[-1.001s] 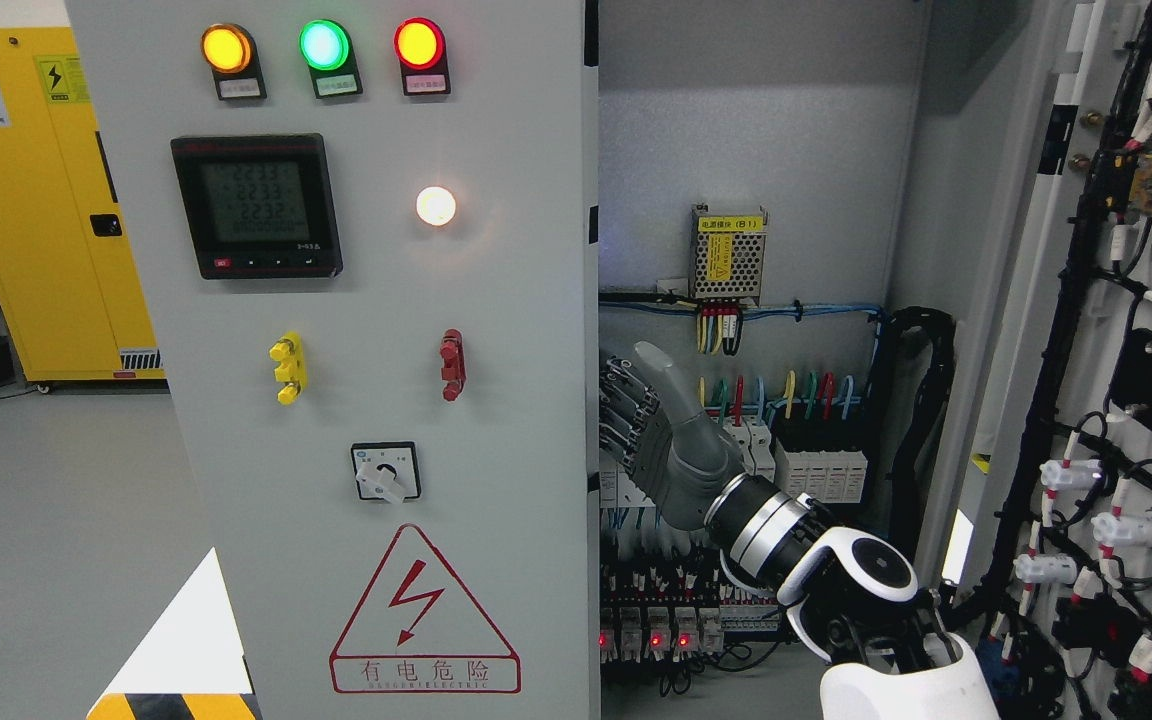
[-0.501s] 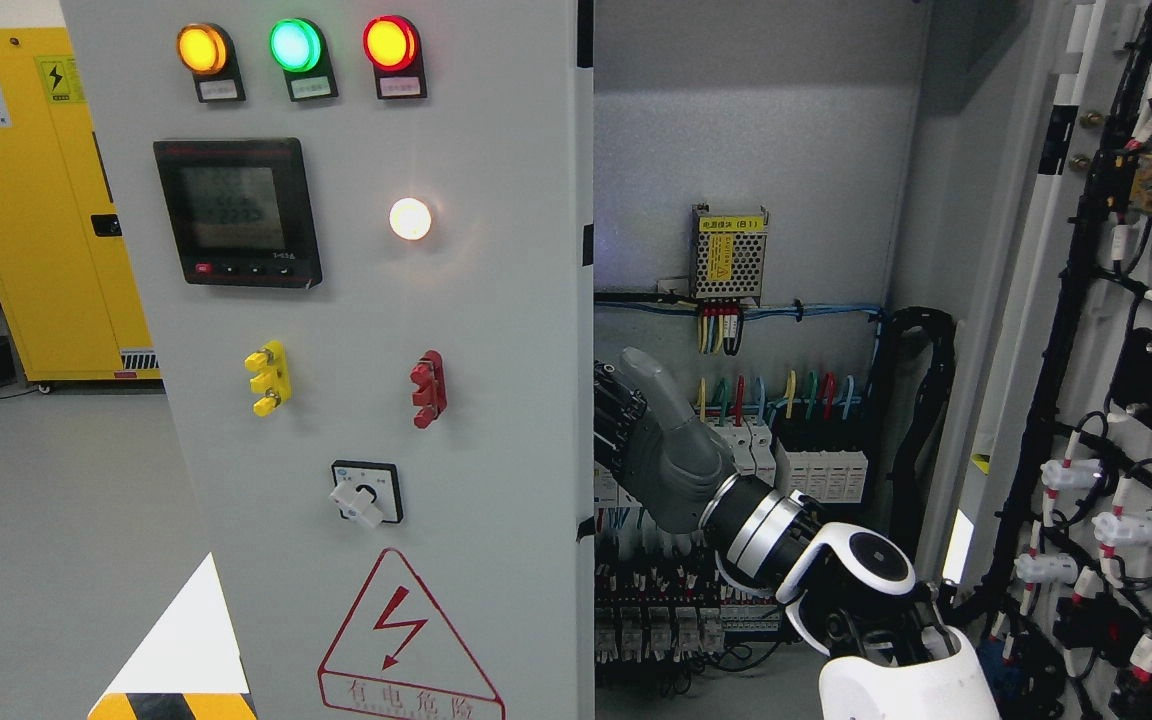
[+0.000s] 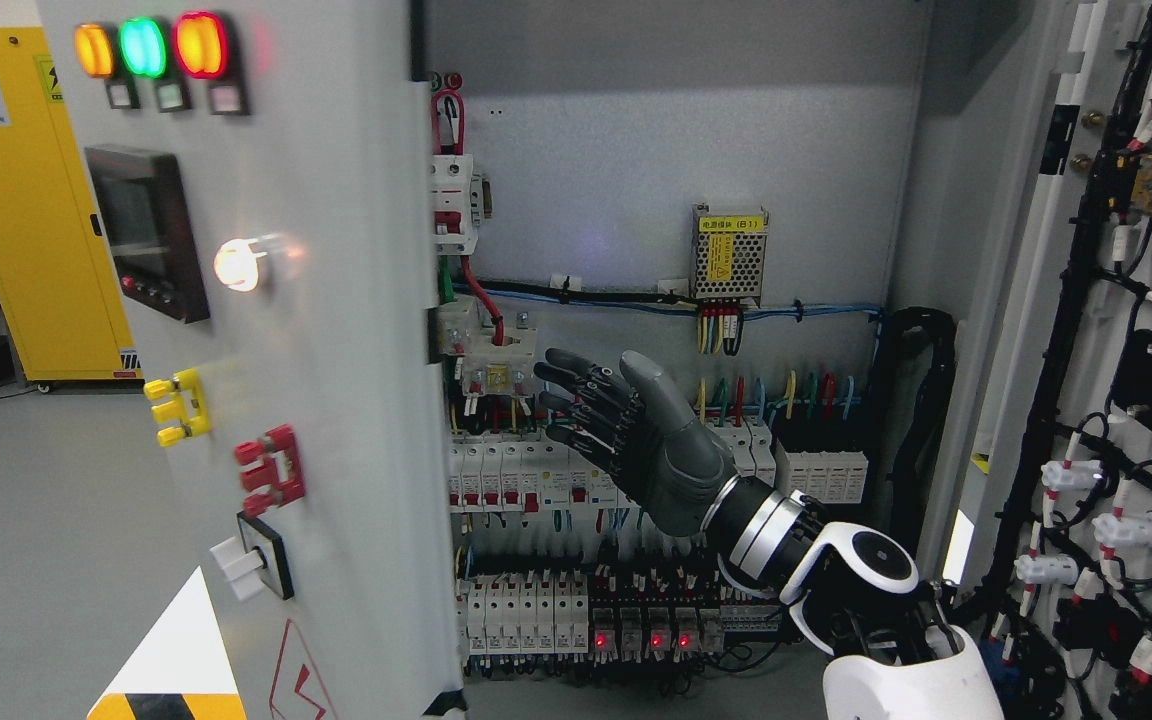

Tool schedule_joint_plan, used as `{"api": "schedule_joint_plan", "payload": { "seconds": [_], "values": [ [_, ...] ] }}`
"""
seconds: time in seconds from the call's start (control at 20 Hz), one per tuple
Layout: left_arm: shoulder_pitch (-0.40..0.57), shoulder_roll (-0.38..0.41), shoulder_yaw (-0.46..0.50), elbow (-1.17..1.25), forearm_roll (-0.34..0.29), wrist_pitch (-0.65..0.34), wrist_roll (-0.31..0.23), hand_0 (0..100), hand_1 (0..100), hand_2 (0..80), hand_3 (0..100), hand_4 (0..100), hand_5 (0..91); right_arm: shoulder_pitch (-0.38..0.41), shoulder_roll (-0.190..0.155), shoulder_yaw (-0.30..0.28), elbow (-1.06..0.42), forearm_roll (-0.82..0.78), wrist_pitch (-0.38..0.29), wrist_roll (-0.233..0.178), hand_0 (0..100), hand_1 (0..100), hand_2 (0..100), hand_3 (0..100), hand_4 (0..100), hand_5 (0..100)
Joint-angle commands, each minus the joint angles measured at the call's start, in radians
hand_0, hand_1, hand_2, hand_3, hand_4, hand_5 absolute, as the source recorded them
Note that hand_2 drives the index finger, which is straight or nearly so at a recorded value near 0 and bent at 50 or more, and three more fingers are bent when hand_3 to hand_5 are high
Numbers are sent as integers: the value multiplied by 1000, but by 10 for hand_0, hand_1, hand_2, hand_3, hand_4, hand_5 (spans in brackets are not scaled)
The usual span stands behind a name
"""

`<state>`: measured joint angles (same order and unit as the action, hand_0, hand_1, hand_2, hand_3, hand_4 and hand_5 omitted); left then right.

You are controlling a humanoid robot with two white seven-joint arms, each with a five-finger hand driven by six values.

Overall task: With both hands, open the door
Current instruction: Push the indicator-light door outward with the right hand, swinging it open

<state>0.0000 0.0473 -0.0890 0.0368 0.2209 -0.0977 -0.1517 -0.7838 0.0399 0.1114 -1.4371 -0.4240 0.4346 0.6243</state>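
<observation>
Right hand [image 3: 626, 430], fingers [image 3: 576, 400] spread wide and empty, is being held clear of the grey steel cabinet door [image 3: 356, 380] at frame left; the exposed breaker wiring [image 3: 496, 370] beside it is risking being snagged.

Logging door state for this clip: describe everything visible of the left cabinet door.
The left cabinet door is a grey, metal-looking panel, swung well open and seen at a steep angle. Its face carries amber, green and red lamps, a dark meter, a glowing white lamp, yellow and red handles, a rotary switch and a red hazard triangle. The right hand, fingers spread, is clear of its edge.
</observation>
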Motion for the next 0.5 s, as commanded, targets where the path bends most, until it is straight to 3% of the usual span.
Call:
{"api": "schedule_joint_plan", "payload": {
  "seconds": [0.0, 0.45],
  "values": [
    [9, 0, 0, 0, 0, -1, 0, 0, 0, 0, 0, 0, 0, 30, -17, 22, -74, -18, 1, 15, 202, 123, 0, 0, 0, 0],
    [9, 0, 0, 0, 0, -2, 0, 0, 0, 0, 0, 0, 0, 115, -23, 172, -172, -29, 1, 37, 202, 122, 0, 0, 0, 0]
  ]
}}
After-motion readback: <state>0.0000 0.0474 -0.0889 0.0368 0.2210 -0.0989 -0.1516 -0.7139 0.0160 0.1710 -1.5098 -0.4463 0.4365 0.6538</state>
